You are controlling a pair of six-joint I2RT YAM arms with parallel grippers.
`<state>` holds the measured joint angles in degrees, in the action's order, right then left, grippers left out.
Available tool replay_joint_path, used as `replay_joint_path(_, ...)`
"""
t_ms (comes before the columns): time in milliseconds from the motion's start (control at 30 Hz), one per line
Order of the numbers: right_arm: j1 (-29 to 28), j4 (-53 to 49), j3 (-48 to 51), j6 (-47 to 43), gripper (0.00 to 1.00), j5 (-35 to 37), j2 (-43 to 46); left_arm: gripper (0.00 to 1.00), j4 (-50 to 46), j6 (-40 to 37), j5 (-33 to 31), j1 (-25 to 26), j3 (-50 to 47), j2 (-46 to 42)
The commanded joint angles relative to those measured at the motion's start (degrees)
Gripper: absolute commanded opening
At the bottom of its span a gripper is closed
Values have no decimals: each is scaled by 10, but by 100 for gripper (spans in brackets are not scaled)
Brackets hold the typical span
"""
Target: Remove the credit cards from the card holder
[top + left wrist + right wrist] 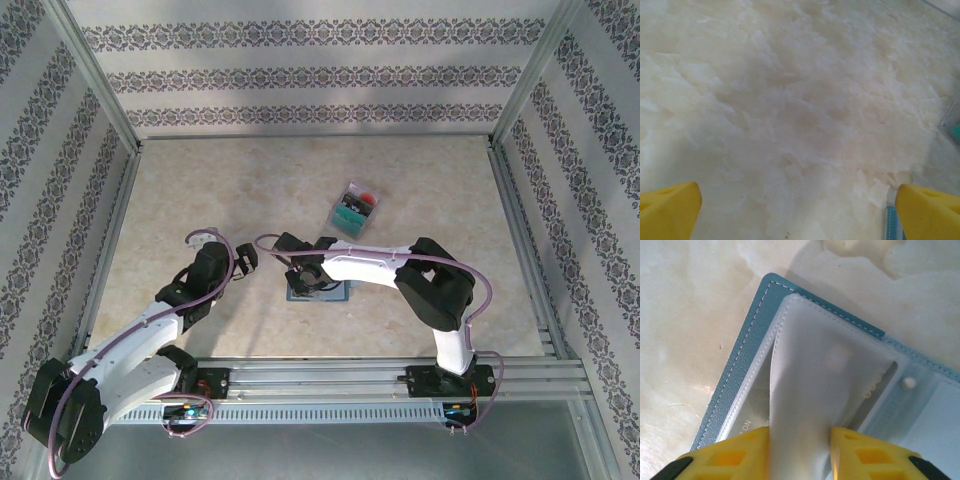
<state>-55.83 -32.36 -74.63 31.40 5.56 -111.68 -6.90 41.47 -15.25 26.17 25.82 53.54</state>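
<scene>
Now | left hand (799, 212) spread wide | right hand (800, 450) pinches card holder (747, 340) sleeve | clear box (349, 186) holds credit cards (352, 211)

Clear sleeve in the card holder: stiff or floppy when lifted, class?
Probably floppy: the clear sleeve bows inside the right gripper. Likely light, being thin. It seems stitched to the card holder, which may lift too.

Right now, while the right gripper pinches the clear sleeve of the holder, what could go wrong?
1. The right gripper pinches the soft, bowed sleeve. A pull may lift the whole holder off the table, because the left gripper hangs open over bare table and pins nothing.
2. A hard pull could strain or tear the sleeve along its stitched edge.
</scene>
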Motion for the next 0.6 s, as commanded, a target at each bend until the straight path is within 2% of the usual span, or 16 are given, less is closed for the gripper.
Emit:
replay_joint_path(0,-7,-27,4,-1,34,33,14,99,-18,6,0,-8,-4,-10)
replay_joint_path(300,-5,-56,14,0,42,103,48,99,-30,-3,3,-9,5,-23)
replay_joint_path(567,9,-61,49,13,42,111,67,99,-32,-16,14,-9,13,-23)
